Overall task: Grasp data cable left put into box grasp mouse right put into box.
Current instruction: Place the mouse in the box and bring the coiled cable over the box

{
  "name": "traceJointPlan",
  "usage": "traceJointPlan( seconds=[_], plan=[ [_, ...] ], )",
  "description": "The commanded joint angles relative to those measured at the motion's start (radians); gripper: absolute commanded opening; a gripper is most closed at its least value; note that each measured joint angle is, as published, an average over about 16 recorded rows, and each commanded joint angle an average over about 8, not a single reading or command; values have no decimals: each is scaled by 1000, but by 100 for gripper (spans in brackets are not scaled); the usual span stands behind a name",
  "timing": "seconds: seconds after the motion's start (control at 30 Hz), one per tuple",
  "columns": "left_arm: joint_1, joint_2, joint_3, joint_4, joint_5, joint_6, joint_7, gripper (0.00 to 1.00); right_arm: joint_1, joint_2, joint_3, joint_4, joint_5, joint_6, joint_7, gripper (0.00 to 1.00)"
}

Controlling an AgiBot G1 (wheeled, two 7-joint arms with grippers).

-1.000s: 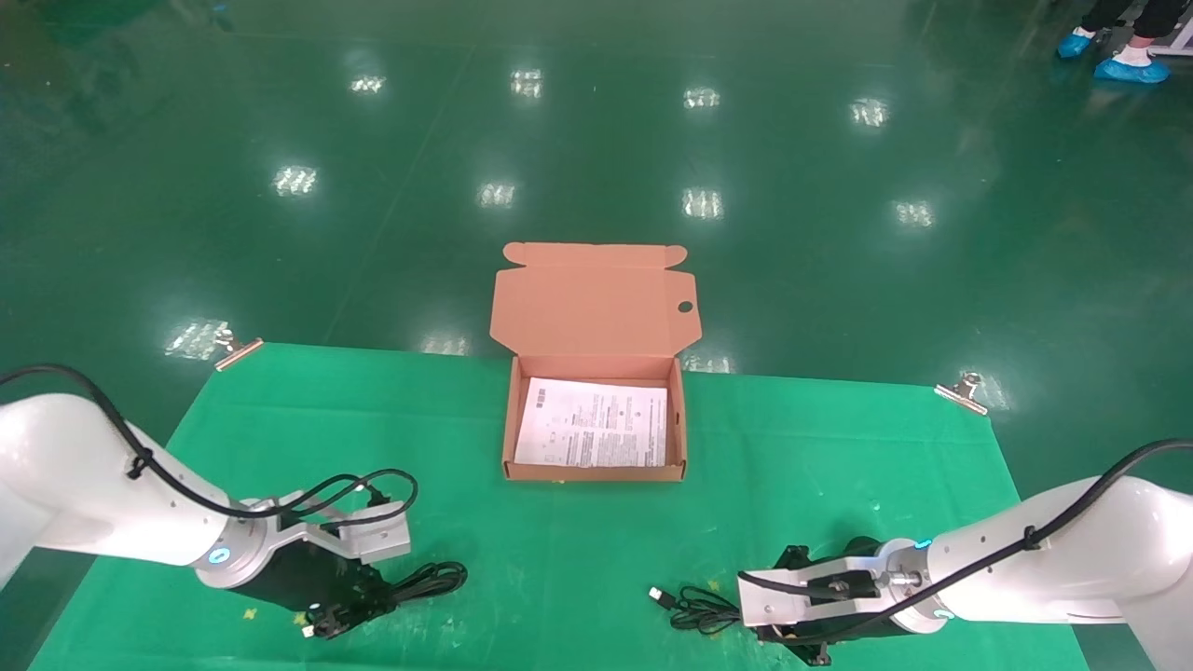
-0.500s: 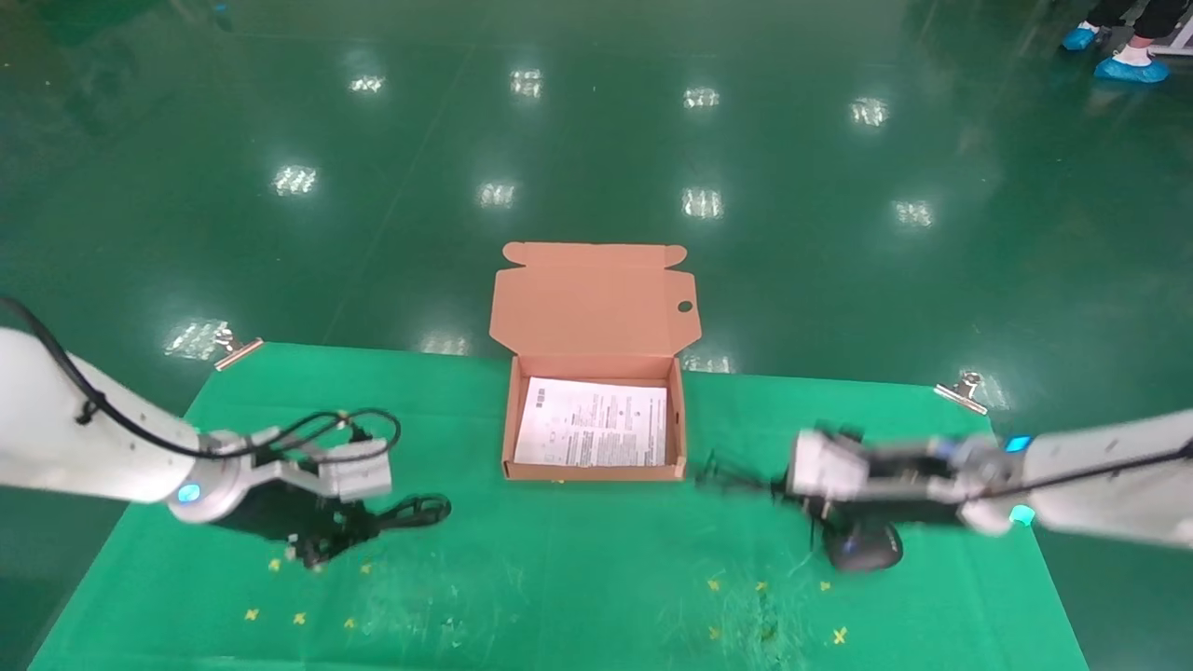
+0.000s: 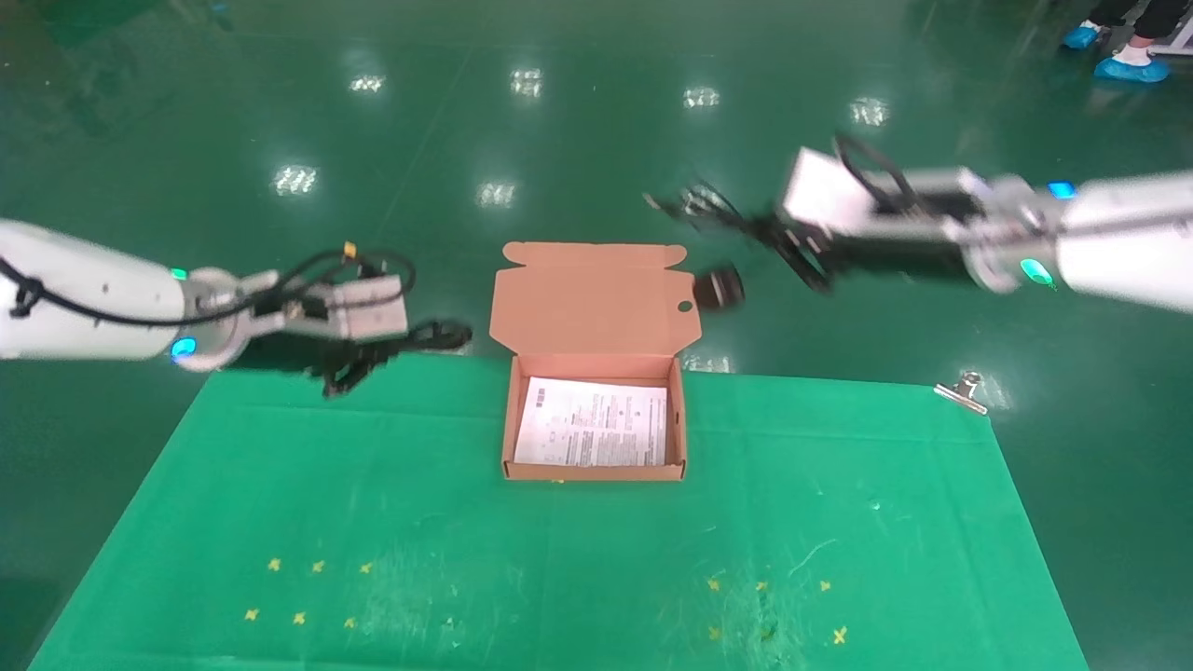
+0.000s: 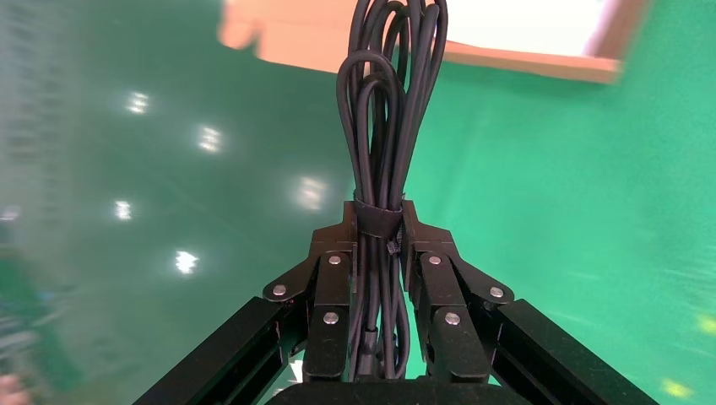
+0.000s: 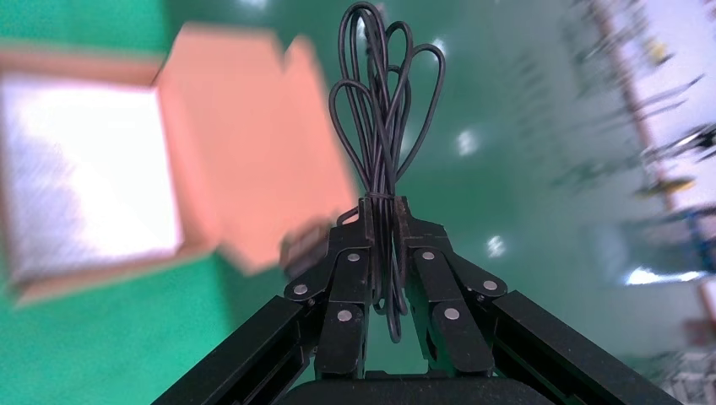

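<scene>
My left gripper (image 3: 382, 349) is shut on the data cable (image 3: 438, 335), a black looped bundle, and holds it in the air over the table's far left edge, left of the box. In the left wrist view the bundle (image 4: 387, 101) sticks out past the shut gripper (image 4: 378, 226). My right gripper (image 3: 772, 231) is shut on the mouse's coiled cord (image 3: 694, 200), high beyond the table's far edge. The mouse (image 3: 719, 287) dangles below it, beside the lid's right edge. The cord (image 5: 384, 101) also shows in the right wrist view. The open box (image 3: 508, 419) stands at the table's far middle, with a white leaflet inside.
The green mat (image 3: 559, 559) covers the table, with small yellow marks near the front. A metal clip (image 3: 960, 390) holds its far right corner. The box lid (image 3: 596, 298) stands up behind the box. Shiny green floor lies beyond.
Both arms rose from the table's front and moved away from me. The data cable and the mouse were lifted off the mat. The mouse now hangs by its cord near the lid.
</scene>
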Motion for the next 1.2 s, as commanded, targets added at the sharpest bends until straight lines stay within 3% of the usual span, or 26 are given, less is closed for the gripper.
traceJointPlan(
  seconds=[0.03,0.33,0.67,0.93,1.2],
  plan=[
    [-17,10,-2,-7,21,-22,-11,0,34,-33,6,-20,14,9,-13,0],
    [-87,78,-11,30,69,-118,12,0,118,-159,31,-159,74,49,-125,0],
    [-110,104,-14,42,77,-151,27,0,143,-211,46,-200,122,35,-205,0],
    [-88,67,-6,24,92,-117,0,0,121,-228,38,-223,117,61,-232,0],
    [-54,13,2,-34,154,-74,-105,0,77,-243,16,-252,115,44,-248,0]
  ],
)
